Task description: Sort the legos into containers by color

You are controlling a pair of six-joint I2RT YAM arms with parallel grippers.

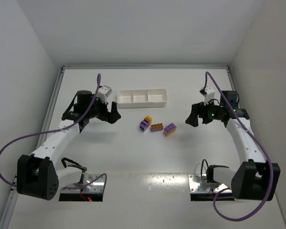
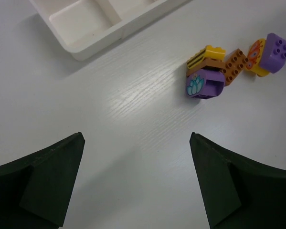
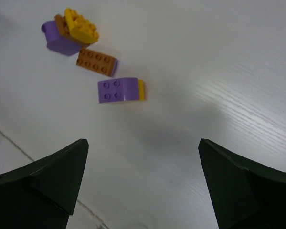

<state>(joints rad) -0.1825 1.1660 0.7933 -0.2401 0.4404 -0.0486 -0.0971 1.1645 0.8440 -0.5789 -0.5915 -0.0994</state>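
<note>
While the left pincer [image 1: 115, 113] and the right pincer [image 1: 189, 118] both gape wide with nothing between their fingers, we find the legos [image 1: 156, 126] huddled in a short row just on the near side of the white three-compartment tray [image 1: 143, 104], apart from its wall. One pincer hovers off each end of the tray, with open bench [image 1: 133, 157] between each and the bricks.

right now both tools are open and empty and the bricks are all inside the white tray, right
No. The left tool and right tool are open and empty, but the bricks lie on the table, apart from the white tray, not inside it, as the top view shows.
</note>
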